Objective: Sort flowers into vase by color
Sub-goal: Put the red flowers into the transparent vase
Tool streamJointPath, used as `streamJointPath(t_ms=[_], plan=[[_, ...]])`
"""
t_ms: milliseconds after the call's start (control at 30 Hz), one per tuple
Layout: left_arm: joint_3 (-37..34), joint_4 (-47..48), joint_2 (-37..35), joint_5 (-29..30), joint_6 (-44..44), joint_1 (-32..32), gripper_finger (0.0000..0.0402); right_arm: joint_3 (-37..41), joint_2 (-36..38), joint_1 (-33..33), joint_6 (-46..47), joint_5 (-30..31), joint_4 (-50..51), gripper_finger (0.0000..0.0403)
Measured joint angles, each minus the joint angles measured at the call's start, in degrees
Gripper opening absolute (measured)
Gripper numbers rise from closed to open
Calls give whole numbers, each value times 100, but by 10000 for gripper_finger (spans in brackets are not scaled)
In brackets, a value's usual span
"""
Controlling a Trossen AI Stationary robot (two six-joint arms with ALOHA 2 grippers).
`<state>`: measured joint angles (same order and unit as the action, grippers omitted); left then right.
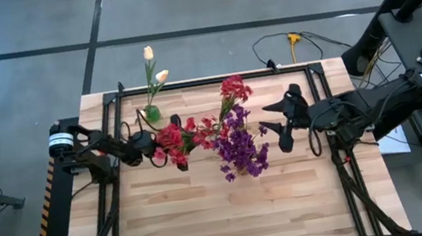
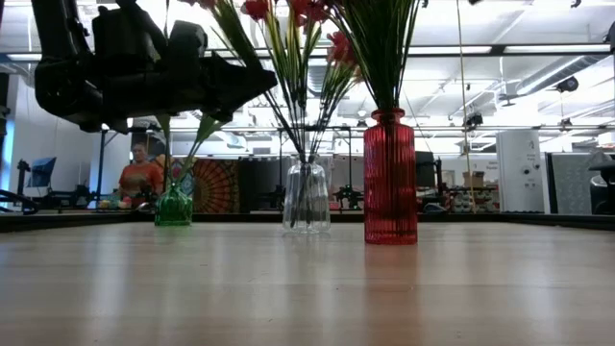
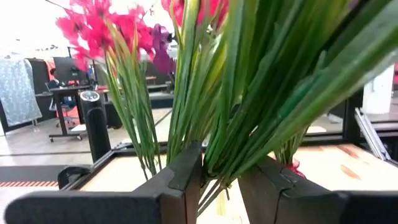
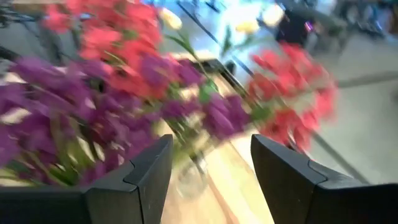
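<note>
Three vases: one green [image 2: 174,207], one clear [image 2: 306,198], one red [image 2: 390,179]; three cream tulip buds [image 1: 155,65]; blossom clusters perhaps uncountable.

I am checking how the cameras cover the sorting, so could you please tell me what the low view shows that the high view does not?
Unlike the high view, the low view shows the vases side-on: a green vase, a clear vase and a red vase, plus a person in the room behind. Unlike the low view, the high view shows the cream tulips, the purple blossoms and the right pincer, open beside the flowers. Both show the left pincer among the red flowers' stems.
</note>
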<state>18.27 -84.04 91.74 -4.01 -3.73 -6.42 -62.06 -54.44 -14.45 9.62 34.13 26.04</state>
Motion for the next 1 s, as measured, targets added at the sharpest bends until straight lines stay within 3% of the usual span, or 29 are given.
streamJointPath(t_ms=[300, 600, 1000], plan=[[279, 566, 0, 1, -15, 0, 78, -411, 77, -1, 1849, 494, 2389, 210], [582, 1209, 2, 2, -66, 0, 78, -413, 77, -3, 2040, 443, 2681, 210], [611, 1398, 2, 184, -25, 0, 78, -403, 33, -3, 2396, 434, 3105, 210]])
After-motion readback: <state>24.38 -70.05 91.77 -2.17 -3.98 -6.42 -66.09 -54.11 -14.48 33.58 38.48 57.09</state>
